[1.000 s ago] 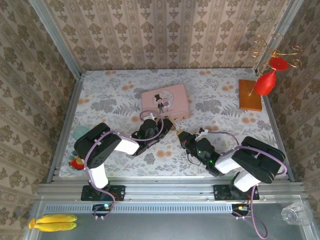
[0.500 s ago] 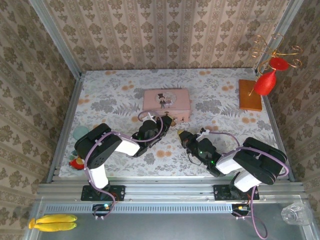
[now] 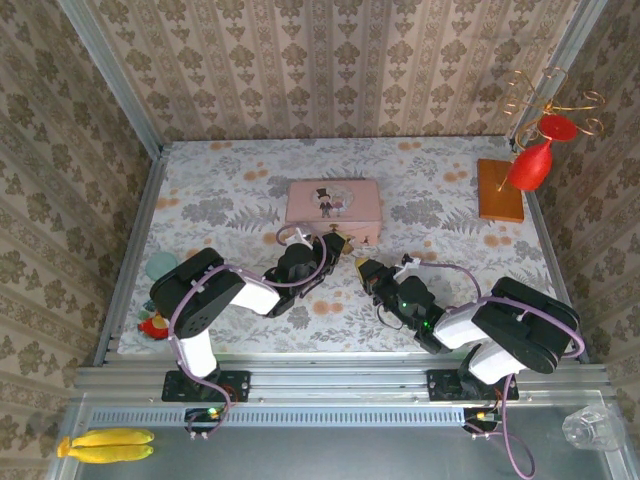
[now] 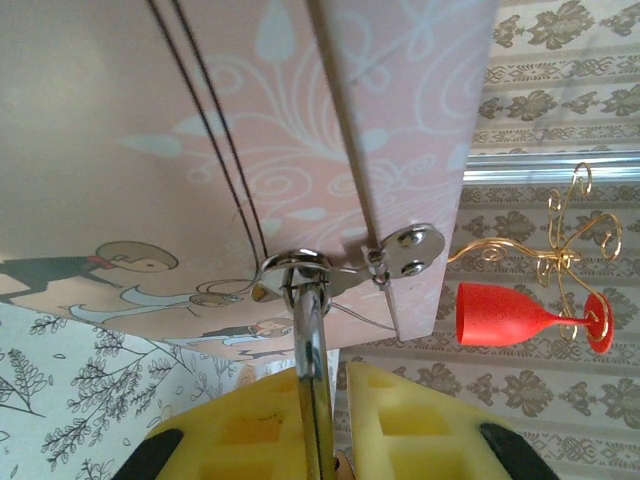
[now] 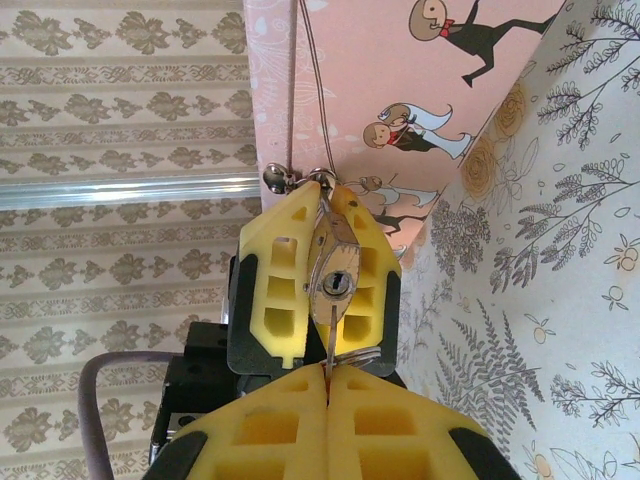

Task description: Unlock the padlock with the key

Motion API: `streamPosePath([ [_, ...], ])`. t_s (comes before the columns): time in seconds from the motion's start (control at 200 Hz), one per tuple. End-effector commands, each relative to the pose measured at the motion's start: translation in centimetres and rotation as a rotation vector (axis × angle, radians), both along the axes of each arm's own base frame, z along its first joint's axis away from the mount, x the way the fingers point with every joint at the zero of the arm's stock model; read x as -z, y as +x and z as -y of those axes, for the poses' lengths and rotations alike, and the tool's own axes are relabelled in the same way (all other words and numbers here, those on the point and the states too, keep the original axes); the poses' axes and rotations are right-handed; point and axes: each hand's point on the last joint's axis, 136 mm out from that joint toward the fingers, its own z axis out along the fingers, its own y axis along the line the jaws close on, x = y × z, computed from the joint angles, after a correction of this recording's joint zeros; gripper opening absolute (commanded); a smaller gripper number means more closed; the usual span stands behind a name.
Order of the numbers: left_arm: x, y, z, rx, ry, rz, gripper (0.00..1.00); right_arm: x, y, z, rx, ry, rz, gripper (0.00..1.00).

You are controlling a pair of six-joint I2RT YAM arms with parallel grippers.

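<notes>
Around the middle of the table point(image 3: 230, 195), one pink tin point(image 3: 333, 200) lies flat; at its near edge one padlock point(image 5: 338, 262) hangs on the hasp point(image 4: 400, 250), pinched between two yellow pads point(image 5: 275, 275) of the left gripper point(image 4: 335, 388). And the right gripper point(image 5: 327, 380) is clamped on one key point(image 5: 327, 345), blade aimed at the keyhole point(image 5: 340, 285).

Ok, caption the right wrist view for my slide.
Right end effector holds the key at the padlock clamped in the left end effector, pink tin behind.
</notes>
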Motion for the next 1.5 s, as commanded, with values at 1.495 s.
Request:
streamPosePath([
  [1.495, -4.5, -1.4, 2.3, 0.051, -0.137, 0.11, 0.0, -2.2, 1.2, 0.9, 0.079, 0.035, 0.059, 0.0],
])
